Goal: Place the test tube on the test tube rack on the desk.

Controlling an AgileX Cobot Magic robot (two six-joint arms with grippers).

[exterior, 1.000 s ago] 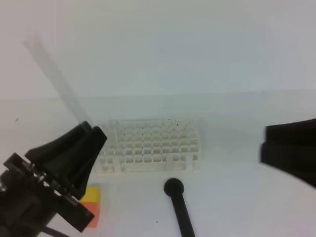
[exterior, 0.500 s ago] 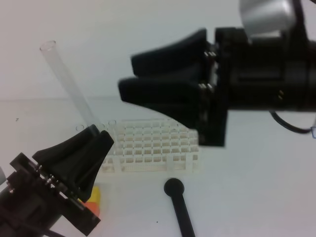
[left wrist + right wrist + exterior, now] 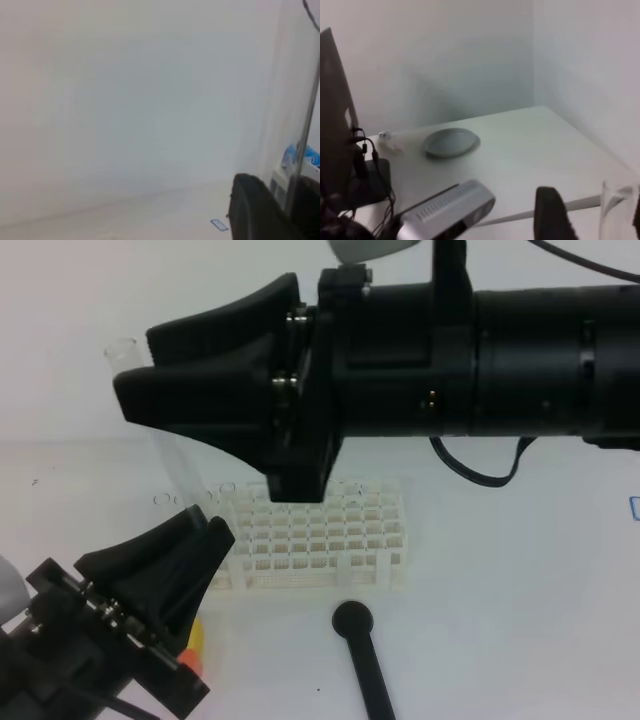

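Left gripper (image 3: 205, 530), nearest you, is clamped on the lower end of the test tube (image 3: 160, 440), which stands tilted above the desk (image 3: 520, 620) just left of the test tube rack (image 3: 315, 545). Right gripper (image 3: 135, 385), jaws parted, sits at the tube's rim. Treat it as light, slick, brittle glass; grip mid-length, gently.

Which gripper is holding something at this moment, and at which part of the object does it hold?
The left gripper holds the test tube at its lower end. The right gripper is around the upper end, near the rim.
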